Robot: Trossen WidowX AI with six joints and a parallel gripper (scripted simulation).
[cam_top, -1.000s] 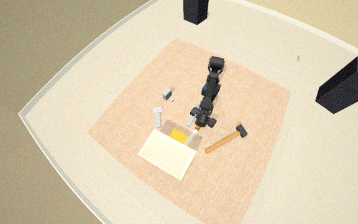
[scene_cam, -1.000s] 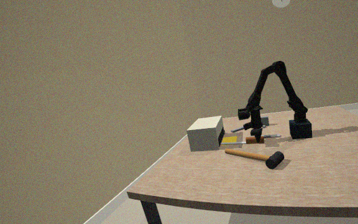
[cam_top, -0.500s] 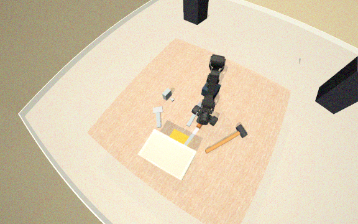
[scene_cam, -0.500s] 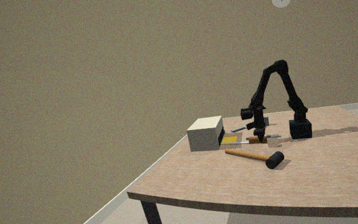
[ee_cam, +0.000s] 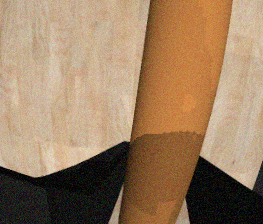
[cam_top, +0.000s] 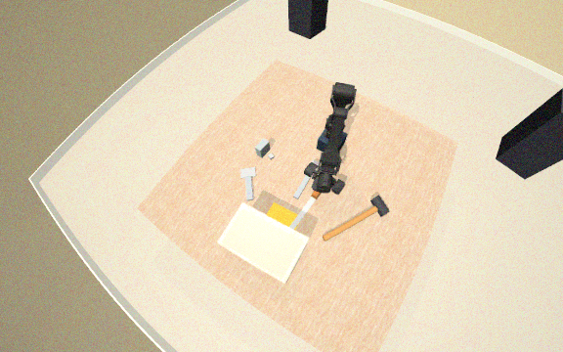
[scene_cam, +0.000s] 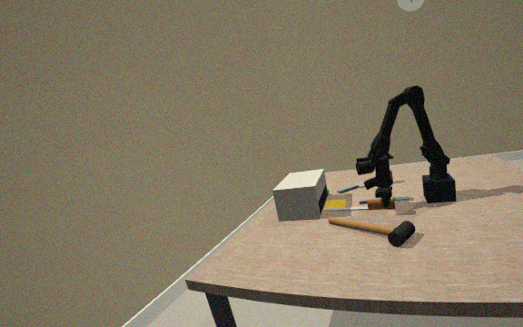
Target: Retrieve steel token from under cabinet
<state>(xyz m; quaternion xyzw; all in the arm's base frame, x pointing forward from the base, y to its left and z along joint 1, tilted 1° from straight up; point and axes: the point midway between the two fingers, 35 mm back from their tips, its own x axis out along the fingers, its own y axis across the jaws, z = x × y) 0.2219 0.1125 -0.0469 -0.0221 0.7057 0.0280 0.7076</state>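
Gently, the gripper (cam_top: 324, 188) (scene_cam: 383, 202), pinching the round orange handle (cam_top: 315, 195) (scene_cam: 380, 204) (ee_cam: 174, 90), should draw the flat pale blade (cam_top: 303, 212) (scene_cam: 347, 209) low and straight toward the bench (cam_top: 409, 147) (scene_cam: 261, 263) edge behind the arm's base. The token isn't visible, presumably under the smooth, boxy cabinet (cam_top: 264, 242) (scene_cam: 297, 204), beyond the flat yellow area (cam_top: 281, 214) (scene_cam: 336, 204).

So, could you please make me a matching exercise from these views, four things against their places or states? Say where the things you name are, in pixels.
1. Mallet (cam_top: 351, 223) (scene_cam: 365, 227)
2. Gripper (cam_top: 324, 182) (scene_cam: 384, 196) (ee_cam: 158, 153)
3. Yellow patch (cam_top: 281, 213) (scene_cam: 336, 204)
4. Cabinet (cam_top: 263, 242) (scene_cam: 299, 195)

A. white-topped, box-shaped
B. shut on an orange-brown handle (cam_top: 316, 194) (scene_cam: 375, 204) (ee_cam: 182, 75)
C. lying with its black head away from the cabinet
D. flat, just in front of the cabinet

Pairs: 1-C, 2-B, 3-D, 4-A
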